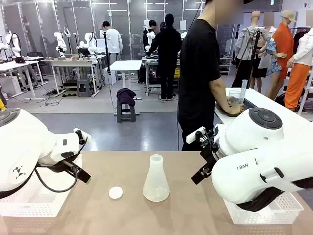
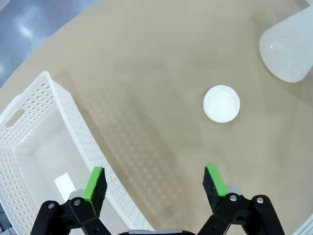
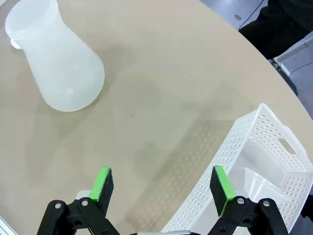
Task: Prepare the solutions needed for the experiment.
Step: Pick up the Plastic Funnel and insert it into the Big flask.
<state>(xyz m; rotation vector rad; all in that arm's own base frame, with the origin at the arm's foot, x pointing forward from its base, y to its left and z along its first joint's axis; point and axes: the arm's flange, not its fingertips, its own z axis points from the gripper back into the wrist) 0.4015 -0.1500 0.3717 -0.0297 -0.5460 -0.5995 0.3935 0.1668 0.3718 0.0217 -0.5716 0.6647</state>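
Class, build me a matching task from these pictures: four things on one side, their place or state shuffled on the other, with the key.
1 flask
2 white cap
3 left pincer
4 person

a open, holding nothing
b upright, in the middle of the table
c standing beyond its far edge
d lying flat beside the flask

Pairs: 1-b, 2-d, 3-a, 4-c

We see a glossy grey floor (image 1: 151,128). A white square table (image 1: 125,65) and a low dark stool (image 1: 126,112) stand on it.
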